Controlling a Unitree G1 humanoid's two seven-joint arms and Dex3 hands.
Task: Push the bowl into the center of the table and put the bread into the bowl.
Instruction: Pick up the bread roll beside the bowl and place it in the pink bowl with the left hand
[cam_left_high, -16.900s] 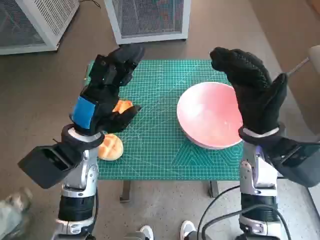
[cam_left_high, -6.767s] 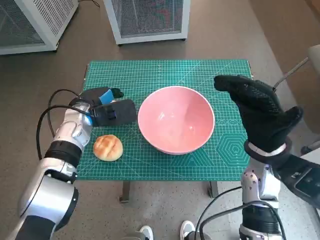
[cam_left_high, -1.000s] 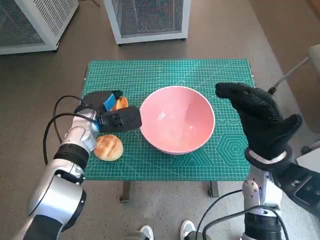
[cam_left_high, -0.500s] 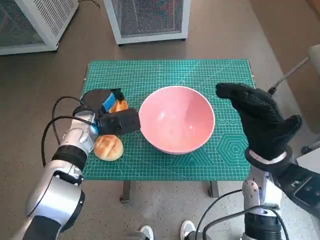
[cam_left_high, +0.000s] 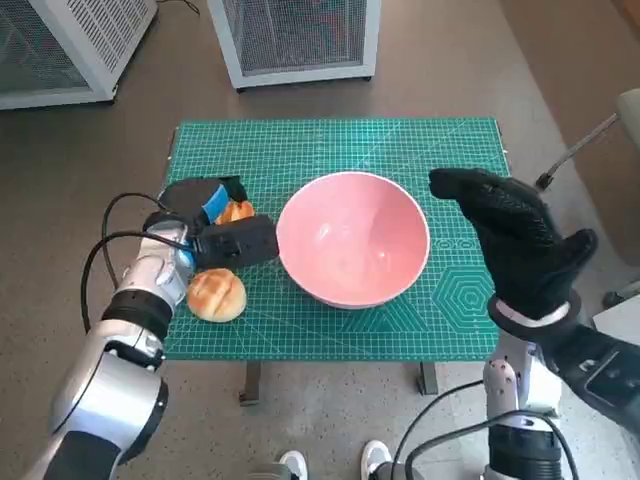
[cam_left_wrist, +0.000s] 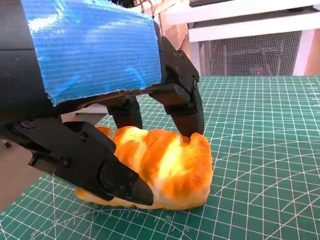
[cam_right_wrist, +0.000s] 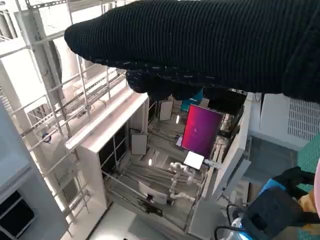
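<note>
Left fingers (cam_left_wrist: 185, 107): we see them curled over the orange bread piece (cam_left_wrist: 160, 167), thumb low on its near side, pinching it against the mat.
Left hand (cam_left_high: 215, 225): low on the green mat (cam_left_high: 330, 150), just beside the bowl.
Right hand (cam_left_high: 515, 240): raised near the bowl's right side, holding nothing; we see its fingers apart.
Bowl (cam_left_high: 352, 240): pink, upright, near the middle of the surface.
Round bread (cam_left_high: 216, 295): lies on the mat near the left wrist, untouched.
</note>
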